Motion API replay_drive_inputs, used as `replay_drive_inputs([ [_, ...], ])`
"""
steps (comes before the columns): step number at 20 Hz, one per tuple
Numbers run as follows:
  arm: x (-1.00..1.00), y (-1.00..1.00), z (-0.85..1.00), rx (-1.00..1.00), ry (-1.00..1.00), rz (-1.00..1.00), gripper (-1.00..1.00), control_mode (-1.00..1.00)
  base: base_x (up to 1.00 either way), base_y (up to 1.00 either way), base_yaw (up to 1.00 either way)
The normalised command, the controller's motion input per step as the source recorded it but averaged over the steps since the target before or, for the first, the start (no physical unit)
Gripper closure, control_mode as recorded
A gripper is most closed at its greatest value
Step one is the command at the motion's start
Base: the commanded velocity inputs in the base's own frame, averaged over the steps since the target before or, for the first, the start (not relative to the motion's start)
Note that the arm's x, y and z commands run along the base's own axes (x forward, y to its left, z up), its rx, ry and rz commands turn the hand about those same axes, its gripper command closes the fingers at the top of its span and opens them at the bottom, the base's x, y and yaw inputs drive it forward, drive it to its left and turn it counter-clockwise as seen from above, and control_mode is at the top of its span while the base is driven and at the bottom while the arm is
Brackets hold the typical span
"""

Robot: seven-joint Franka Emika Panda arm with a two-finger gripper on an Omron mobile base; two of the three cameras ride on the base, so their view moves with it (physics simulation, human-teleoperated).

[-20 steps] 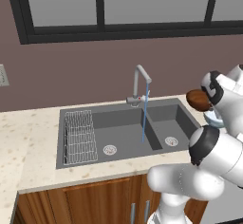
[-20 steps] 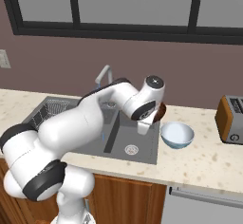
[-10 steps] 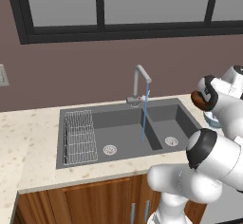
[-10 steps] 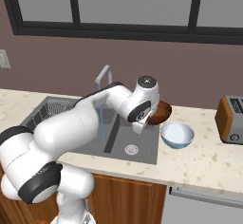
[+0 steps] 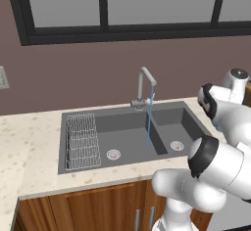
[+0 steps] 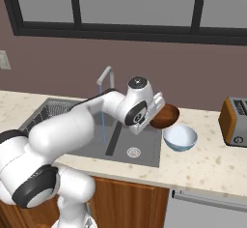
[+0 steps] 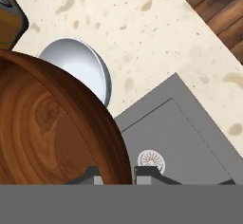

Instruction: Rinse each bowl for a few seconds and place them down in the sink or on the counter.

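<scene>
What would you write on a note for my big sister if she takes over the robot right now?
Gripper: fingers shut on the rim of the brown wooden bowl, held in the air over the right edge of the sink, not under the water.
Pale blue bowl: sits upright on the counter, right of the sink, just beside the held bowl.
Tap: running, with the stream falling into the sink near the divider.
Done: brown bowl picked up. Whether the blue bowl was rinsed cannot be told.
Left: set the brown bowl down on the counter, then see to the blue one.
</scene>
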Motion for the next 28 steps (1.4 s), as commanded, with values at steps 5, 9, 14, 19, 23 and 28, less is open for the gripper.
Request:
replay_drive_inputs([
  [5, 0.0, 0.0, 0.0, -0.02, -0.02, -0.25, 1.0, -1.0, 0.0, 0.0, 0.0],
  [9, 0.0, 0.01, 0.09, -0.01, -0.03, -0.24, 1.0, -1.0, 0.0, 0.0, 0.0],
  [14, -0.06, 0.01, 0.26, 0.0, -0.06, -0.21, 1.0, -1.0, 0.0, 0.0, 0.0],
  [19, -0.14, 0.0, 0.19, 0.0, -0.04, -0.19, 1.0, -1.0, 0.0, 0.0, 0.0],
  [23, -0.37, -0.07, 0.04, 0.02, -0.02, -0.12, 1.0, -1.0, 0.0, 0.0, 0.0],
  [28, -0.44, 0.04, -0.02, 0.01, -0.04, -0.11, 1.0, -1.0, 0.0, 0.0, 0.0],
])
